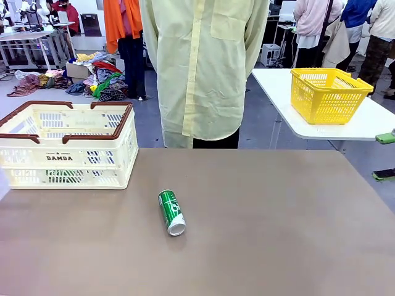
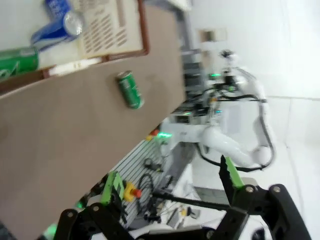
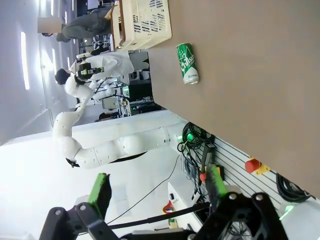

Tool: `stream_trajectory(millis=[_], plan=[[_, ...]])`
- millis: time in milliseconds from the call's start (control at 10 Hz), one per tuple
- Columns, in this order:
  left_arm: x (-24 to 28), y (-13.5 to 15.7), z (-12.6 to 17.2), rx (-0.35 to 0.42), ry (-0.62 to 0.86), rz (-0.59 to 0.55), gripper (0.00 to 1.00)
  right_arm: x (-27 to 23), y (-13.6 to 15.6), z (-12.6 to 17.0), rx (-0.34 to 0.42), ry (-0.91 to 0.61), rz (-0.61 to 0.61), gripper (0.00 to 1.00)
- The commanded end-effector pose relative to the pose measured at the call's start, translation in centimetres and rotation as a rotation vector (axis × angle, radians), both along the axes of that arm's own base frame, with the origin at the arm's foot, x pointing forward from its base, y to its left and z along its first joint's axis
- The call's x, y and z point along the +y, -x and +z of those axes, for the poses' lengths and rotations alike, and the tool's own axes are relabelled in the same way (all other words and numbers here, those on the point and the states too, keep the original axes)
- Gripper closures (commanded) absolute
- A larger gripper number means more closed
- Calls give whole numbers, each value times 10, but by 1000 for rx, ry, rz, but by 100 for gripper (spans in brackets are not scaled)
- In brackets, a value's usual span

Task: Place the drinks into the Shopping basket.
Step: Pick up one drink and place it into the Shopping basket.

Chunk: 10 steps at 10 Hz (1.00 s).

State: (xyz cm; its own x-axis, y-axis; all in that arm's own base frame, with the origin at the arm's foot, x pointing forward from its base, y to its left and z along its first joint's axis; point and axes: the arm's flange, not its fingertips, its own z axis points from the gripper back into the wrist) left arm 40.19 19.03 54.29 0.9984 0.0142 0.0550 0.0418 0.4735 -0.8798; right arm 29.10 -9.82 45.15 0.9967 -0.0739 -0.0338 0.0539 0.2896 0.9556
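Green can on its side mid-tabletop, long axis pointing roughly toward robot, just right of Shopping basket. Both end effectors, left and right, wide, empty, off tabletop edge; left arm probably nearer.

Front across table; wrists sideways, high, sharing it.

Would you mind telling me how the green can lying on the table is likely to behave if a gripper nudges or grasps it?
The green can lies on its side on the flat brown table, so a sideways nudge would probably set it rolling. Its smooth, glossy metal wall may slip between pads unless squeezed squarely across its width. It looks small and thin-walled, so likely light, and a hard squeeze might dent it.
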Motion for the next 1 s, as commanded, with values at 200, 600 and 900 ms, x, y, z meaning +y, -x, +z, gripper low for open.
stream_trajectory(millis=[200, 600, 900], plan=[[-255, -63, 76, 388, -748, -317, 0, -1, -2, 7, 16, -18, -4, 0], [-443, -69, -1, 314, -1140, -255, 0, -1, -2, 7, 16, -18, -4, 0], [-487, -38, -34, 5, -1103, -353, 0, -1, -2, 7, 16, -18, -4, 0]])
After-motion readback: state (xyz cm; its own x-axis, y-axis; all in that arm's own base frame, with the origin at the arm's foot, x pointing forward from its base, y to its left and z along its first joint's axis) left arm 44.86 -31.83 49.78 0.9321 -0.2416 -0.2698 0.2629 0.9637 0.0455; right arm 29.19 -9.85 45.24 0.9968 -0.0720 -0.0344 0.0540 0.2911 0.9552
